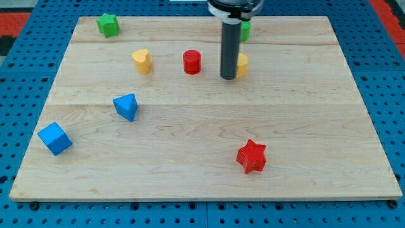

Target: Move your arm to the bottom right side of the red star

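My tip [228,78] stands on the wooden tabletop [190,171] in the upper part of the view, just beside a yellow block [242,65] that is partly hidden behind the rod, so I cannot tell whether they touch or what shape the block has. There are no fingers on this arm, only the rod, so nothing is grasped or released. The red star [251,156] lies well apart from my tip, near the view's bottom and a little to the right of it. The place I must reach is lower right of the star, in the narrow strip between it and the tabletop's bottom edge. The main risk, in my judgement, is the path: if my tip goes straight down the view, it can meet the star's upper left points and push it toward the edge or turn it, and then the target place moves too. A wider path around the view's right side of the star seems safer. A second risk is at the start, because a move to the right can drag the yellow block along. The red cylinder [192,61], the yellow heart [142,61], the blue pyramid-like block [126,106], the blue cube [54,139], the green star [108,25] and the green block [245,29] behind the rod are away from this path.
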### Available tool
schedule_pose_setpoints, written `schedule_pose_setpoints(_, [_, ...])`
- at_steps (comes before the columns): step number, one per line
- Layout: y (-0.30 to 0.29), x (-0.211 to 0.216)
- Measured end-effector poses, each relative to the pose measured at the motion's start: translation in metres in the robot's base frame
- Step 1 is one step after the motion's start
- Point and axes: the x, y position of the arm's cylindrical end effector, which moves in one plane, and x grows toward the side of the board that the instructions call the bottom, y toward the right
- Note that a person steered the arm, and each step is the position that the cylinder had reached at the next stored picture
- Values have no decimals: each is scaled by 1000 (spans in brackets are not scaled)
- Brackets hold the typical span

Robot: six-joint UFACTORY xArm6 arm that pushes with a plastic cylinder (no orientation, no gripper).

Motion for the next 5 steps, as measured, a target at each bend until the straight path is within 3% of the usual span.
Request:
schedule_pose_setpoints(2, [22,-11])
schedule_pose_setpoints(5, [37,111])
